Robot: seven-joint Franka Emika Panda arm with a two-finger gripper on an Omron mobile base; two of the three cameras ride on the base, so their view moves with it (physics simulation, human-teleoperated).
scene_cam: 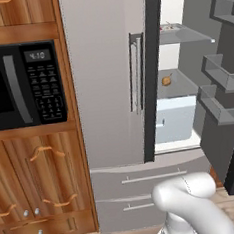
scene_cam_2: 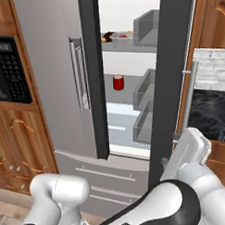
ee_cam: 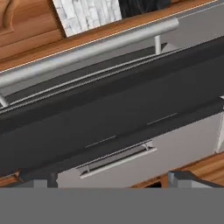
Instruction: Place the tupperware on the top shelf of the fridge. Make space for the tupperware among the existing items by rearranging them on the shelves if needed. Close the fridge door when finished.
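Dark fridge door point(ee_cam: 113, 118) edge – just beyond fingers point(ee_cam: 43, 181)

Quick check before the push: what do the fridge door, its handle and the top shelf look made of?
Fridge door: matte grey face like brushed stainless, with a dark, probably plastic edge. Handle: silvery metal bar with a soft sheen along it. Top shelf: thin pale translucent panel, glass or clear plastic; the render leaves that open.

The fridge door point(scene_cam_2: 175, 79) stood ajar, its dark edge blocking the opening at 3 o'clock; the twin door point(scene_cam_2: 55, 75) walled 9 o'clock. Between them a narrow gap led in, where door bins point(scene_cam_2: 146, 92) crowded the 3 o'clock side.
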